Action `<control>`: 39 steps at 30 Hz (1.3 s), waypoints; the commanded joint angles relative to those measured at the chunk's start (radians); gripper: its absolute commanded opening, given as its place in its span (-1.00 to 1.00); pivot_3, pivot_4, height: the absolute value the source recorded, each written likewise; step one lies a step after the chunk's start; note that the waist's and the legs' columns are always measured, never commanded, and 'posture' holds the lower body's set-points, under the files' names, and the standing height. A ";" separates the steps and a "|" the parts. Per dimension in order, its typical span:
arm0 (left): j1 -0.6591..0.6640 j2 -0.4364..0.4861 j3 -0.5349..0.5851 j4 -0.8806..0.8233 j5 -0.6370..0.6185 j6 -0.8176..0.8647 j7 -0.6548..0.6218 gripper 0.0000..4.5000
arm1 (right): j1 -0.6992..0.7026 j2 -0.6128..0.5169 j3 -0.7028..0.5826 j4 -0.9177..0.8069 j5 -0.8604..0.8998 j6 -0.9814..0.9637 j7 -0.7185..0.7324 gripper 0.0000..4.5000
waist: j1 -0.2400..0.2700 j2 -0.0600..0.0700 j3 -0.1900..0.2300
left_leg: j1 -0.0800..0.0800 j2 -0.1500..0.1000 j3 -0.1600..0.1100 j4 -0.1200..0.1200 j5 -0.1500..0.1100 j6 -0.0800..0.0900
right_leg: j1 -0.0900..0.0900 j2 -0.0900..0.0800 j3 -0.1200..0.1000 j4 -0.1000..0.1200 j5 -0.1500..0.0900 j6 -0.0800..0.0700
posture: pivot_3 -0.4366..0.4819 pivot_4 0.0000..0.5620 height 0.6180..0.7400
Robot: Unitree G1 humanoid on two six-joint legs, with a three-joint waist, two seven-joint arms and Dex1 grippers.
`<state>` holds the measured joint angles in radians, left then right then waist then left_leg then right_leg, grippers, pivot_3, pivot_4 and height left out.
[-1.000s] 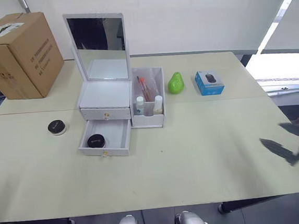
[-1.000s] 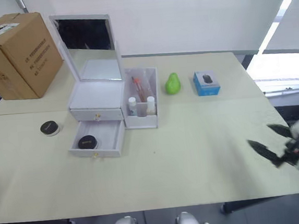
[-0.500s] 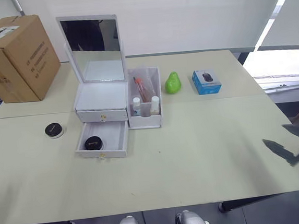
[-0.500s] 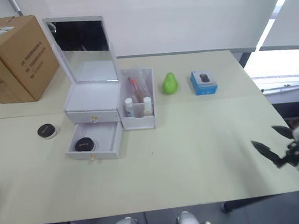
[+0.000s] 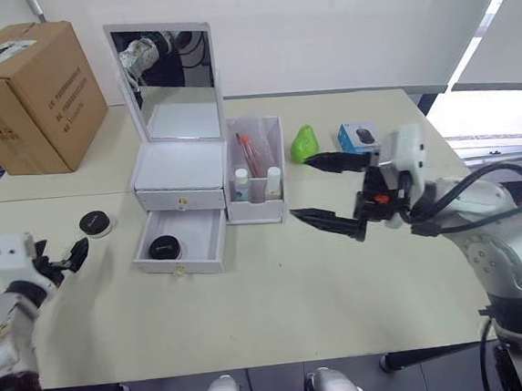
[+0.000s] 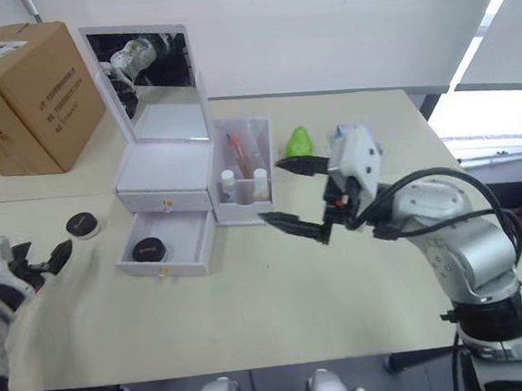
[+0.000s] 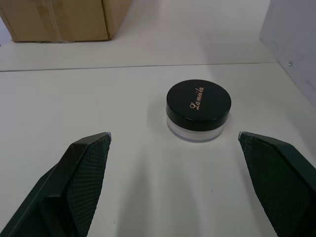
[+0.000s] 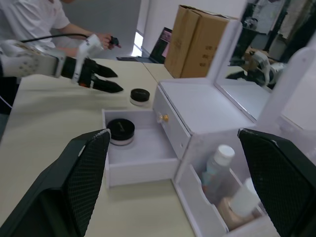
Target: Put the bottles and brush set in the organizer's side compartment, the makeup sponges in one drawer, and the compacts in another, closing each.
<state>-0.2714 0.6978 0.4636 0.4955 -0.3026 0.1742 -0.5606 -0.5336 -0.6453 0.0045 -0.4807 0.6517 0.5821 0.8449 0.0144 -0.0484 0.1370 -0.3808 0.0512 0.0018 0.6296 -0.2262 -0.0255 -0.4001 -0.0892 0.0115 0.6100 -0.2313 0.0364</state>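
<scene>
One compact (image 7: 198,111) sits on the table (image 5: 279,294) left of the organizer (image 5: 182,179), square before the left gripper (image 7: 177,173), whose fingers are spread wide and hold nothing; the other compact (image 5: 164,248) lies in the open lower drawer (image 5: 181,244). The right gripper (image 5: 326,190) hangs near the side compartment (image 5: 260,182), fingers parted and empty. The loose compact looks a small, rigid, light disc with a smooth, likely slippery lid; I'd pinch it across its rim, low on the pale base, squeezing gently so it doesn't skid.
</scene>
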 commanded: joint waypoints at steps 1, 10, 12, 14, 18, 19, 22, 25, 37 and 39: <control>-0.103 0.019 -0.048 0.116 0.038 0.014 0.012 0.98 | -0.023 0.031 0.025 -0.023 0.017 0.000 0.000 1.00 | 0.000 -0.001 -0.001 | 0.000 0.000 0.000 0.000 0.000 0.000 | 0.000 0.000 0.000 0.000 0.000 0.000 | -0.05 -0.47 0.82; -0.311 0.009 -0.112 0.391 0.081 -0.059 0.018 0.98 | -0.036 0.104 0.073 -0.047 0.017 -0.013 0.003 1.00 | -0.005 -0.005 -0.003 | 0.000 0.000 0.000 0.000 0.001 0.001 | -0.001 0.001 0.000 0.002 0.001 -0.001 | -0.05 -0.47 0.82; -0.356 0.008 -0.115 0.444 0.085 -0.083 0.022 0.98 | -0.038 0.116 0.079 -0.044 0.013 -0.012 -0.002 1.00 | -0.004 -0.006 -0.004 | 0.000 0.000 -0.001 0.000 0.001 0.001 | -0.002 0.001 0.000 0.002 0.001 -0.001 | -0.05 -0.47 0.82; -0.389 0.012 -0.122 0.496 0.100 -0.114 0.040 0.98 | -0.039 0.124 0.083 -0.041 0.008 -0.011 -0.007 1.00 | -0.003 -0.006 -0.004 | -0.001 0.000 -0.001 0.000 0.001 0.001 | -0.002 0.001 0.000 0.002 0.001 -0.001 | -0.05 -0.47 0.82; -0.420 0.010 -0.117 0.539 0.100 -0.156 0.031 0.90 | -0.038 0.126 0.084 -0.043 0.006 -0.006 -0.011 1.00 | -0.004 -0.006 -0.004 | -0.001 0.000 0.000 0.000 0.001 0.001 | -0.001 0.001 0.000 0.002 0.001 -0.001 | -0.05 -0.47 0.82; -0.422 0.010 -0.118 0.544 0.101 -0.163 0.028 0.80 | -0.039 0.126 0.084 -0.043 0.006 -0.006 -0.012 1.00 | -0.004 -0.006 -0.004 | 0.000 0.000 0.000 0.000 0.001 0.001 | -0.001 0.001 0.000 0.002 0.001 -0.001 | -0.05 -0.47 0.82; -0.417 0.017 -0.118 0.544 0.103 -0.173 0.037 0.45 | -0.041 0.127 0.079 -0.048 0.014 0.001 -0.021 1.00 | -0.005 -0.006 -0.004 | 0.000 0.000 -0.001 0.000 0.001 0.001 | -0.002 0.001 0.000 0.002 0.001 -0.001 | -0.05 -0.47 0.82; -0.412 0.024 -0.114 0.538 0.102 -0.175 0.044 0.28 | -0.040 0.129 0.075 -0.049 0.021 0.003 -0.028 1.00 | -0.004 -0.006 -0.004 | -0.001 0.000 -0.001 0.000 0.001 0.001 | -0.002 0.001 0.000 0.002 0.001 -0.001 | -0.05 -0.47 0.82; -0.074 0.068 0.003 -0.119 -0.149 -0.098 -0.225 0.28 | 0.002 0.130 0.074 -0.062 0.022 0.004 -0.045 1.00 | -0.012 -0.002 -0.002 | -0.001 0.001 0.000 0.000 0.001 0.001 | -0.002 0.000 0.000 0.002 0.002 -0.004 | -0.05 -0.47 0.82; 0.033 0.105 0.008 -0.286 -0.232 0.016 -0.315 0.28 | 0.015 0.133 0.080 -0.059 0.014 -0.004 -0.048 1.00 | -0.018 -0.001 -0.001 | 0.000 0.001 0.000 -0.001 0.001 0.001 | -0.002 0.000 0.000 0.002 0.002 -0.004 | -0.05 -0.47 0.82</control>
<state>-0.2519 0.7774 0.4488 0.3293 -0.4661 0.1244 -0.8113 -0.5207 -0.5147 0.1040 -0.5146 0.6511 0.5859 0.8021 -0.0032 -0.0493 0.1362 -0.3810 0.0523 0.0025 0.6285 -0.2252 -0.0244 -0.4022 -0.0894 0.0116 0.6118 -0.2292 0.0325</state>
